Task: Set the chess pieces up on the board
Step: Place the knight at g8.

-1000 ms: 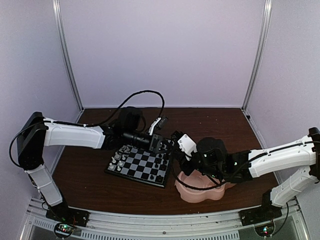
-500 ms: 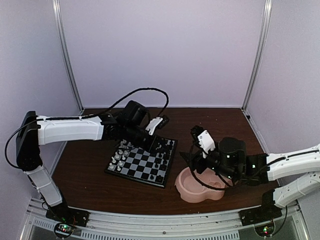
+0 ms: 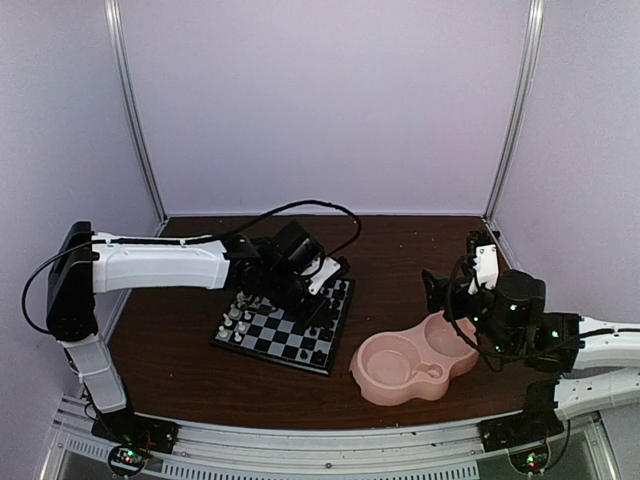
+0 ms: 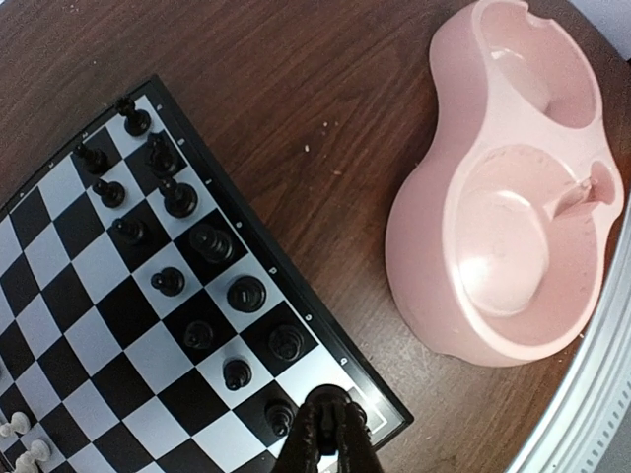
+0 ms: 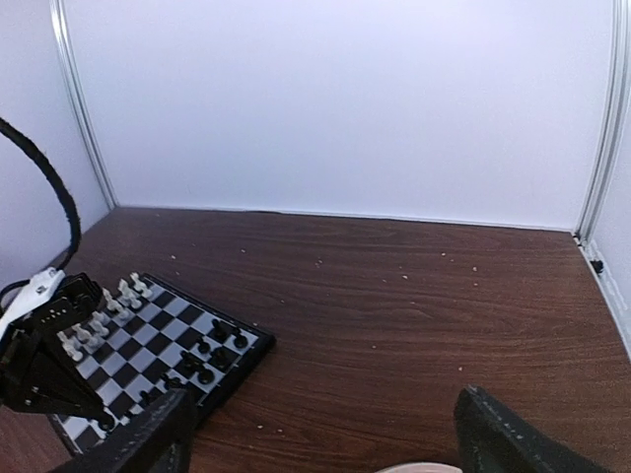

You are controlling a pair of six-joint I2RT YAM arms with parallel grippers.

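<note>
No readable brand or label anywhere; small light marks run along the board's border in the left wrist view, too small to read. Left arm [image 3: 150,268] reaches across from the left wall, black cable [image 3: 300,207] looping over it. Left gripper [image 4: 330,406] hangs over the board's near-right corner square, fingers [image 4: 314,439] pressed together; cannot tell if a piece is between them. Board [image 3: 285,332] lies angled on the dark wood-grain bench [image 3: 170,350], left of centre. White chess pieces [image 3: 235,318] cluster along its left side, black chess pieces [image 4: 246,293] stand in two rows along its right side, one per square, a few squares in those rows bare. Pale specks are scattered on the bench beside the board. Pink double-bowl dish [image 3: 395,392] sits on the bench just right of the board, not touching it; nothing is visible inside, and a small spout-like tab stands between the bowls. Right gripper [image 5: 323,399] is raised above the dish's far-right end, well apart from the board, fingers [image 5: 148,439] spread wide with nothing between them. Aluminium frame rails and plain white walls surround it all.
</note>
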